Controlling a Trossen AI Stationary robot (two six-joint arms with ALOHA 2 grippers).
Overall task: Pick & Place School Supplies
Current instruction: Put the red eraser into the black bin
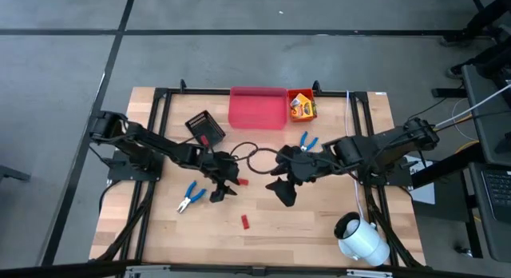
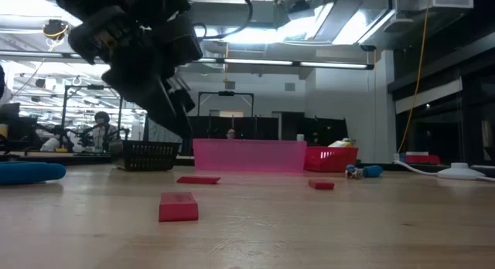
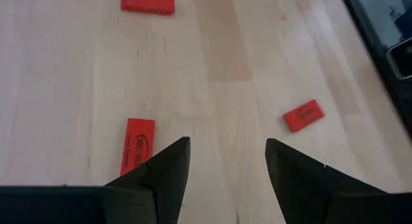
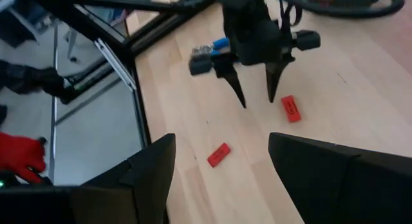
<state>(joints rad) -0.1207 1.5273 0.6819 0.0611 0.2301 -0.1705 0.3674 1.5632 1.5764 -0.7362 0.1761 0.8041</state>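
Left gripper (image 1: 226, 188) hangs over the middle of the table (image 1: 319, 230), fingers part open and holding nothing; its wrist view shows the tips bare with one red piece (image 3: 138, 145) lying just beside one finger, which suggests it is lining up to take that piece. Toward the left edge a blue-handled tool (image 1: 190, 196) lies on the bare wood, apart from the gripper. A second red piece (image 1: 246, 222) sits nearer the front edge, and a third (image 3: 303, 115) lies off to the other side of the open fingers. At the back edge the black mesh bin (image 1: 205, 127) stands tilted, the pink bin (image 1: 257, 108) sits in the middle, and the orange bin (image 1: 302, 107) just beside it already holds the crayon boxes (image 1: 302, 109), so part of the sorting looks done. Right of centre the other blue-handled tool (image 1: 307, 140) lies near the right gripper (image 1: 283, 190), which hovers close to the left one, fingers apart and empty, and moving. A white cylinder (image 1: 361, 240) rests at the front right corner.
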